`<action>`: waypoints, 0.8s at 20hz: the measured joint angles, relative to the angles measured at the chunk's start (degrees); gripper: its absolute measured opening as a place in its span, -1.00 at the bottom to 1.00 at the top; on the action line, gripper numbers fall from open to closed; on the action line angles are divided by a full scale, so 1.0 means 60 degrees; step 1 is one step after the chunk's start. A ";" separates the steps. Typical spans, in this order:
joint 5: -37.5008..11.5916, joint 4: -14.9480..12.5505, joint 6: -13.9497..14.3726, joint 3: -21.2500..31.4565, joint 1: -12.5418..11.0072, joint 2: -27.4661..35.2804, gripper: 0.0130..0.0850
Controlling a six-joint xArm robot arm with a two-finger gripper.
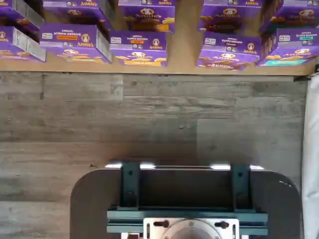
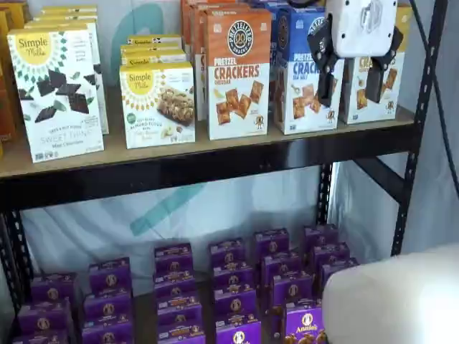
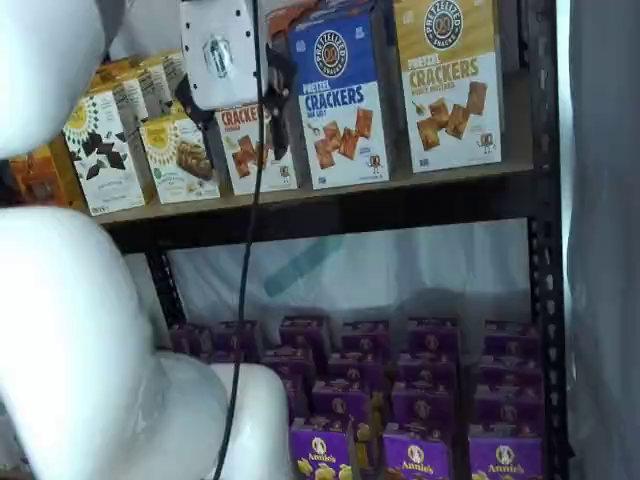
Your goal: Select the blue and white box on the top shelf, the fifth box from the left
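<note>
Blue/white cardboard box [image 3: 345, 100]: upright on tan wooden top shelf [image 3: 330, 195], btwn orange- and yellow-topped boxes.
Handling: prob light, stiff, crushable; grip side faces.
Gripper [image 2: 351, 75]: fingers apart, empty, just in front.

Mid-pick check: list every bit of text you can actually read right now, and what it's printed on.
"PRETZEL CRACKERS": blue and white box on the top shelf; its flavour line is blurred.
"PRETZEL CRACKERS": orange-topped box.
"CRACKERS": yellow-topped box; its smaller line is blurred.
"Simple Mills", "SWEET THINS": white box with dark squares.
"Simple Mills": yellow and white box.
"Annie's": purple boxes on the lower board.
Fine print everywhere is unreadable.
The gripper carries no text.
</note>
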 joint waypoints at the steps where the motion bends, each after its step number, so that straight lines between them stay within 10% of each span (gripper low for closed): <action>1: 0.0059 0.0160 -0.0071 -0.0019 -0.0143 0.0027 1.00; 4: 0.0306 0.0969 -0.0389 -0.0104 -0.0837 0.0155 1.00; 16: -0.0892 0.0094 0.0010 0.0348 -0.0004 0.0087 1.00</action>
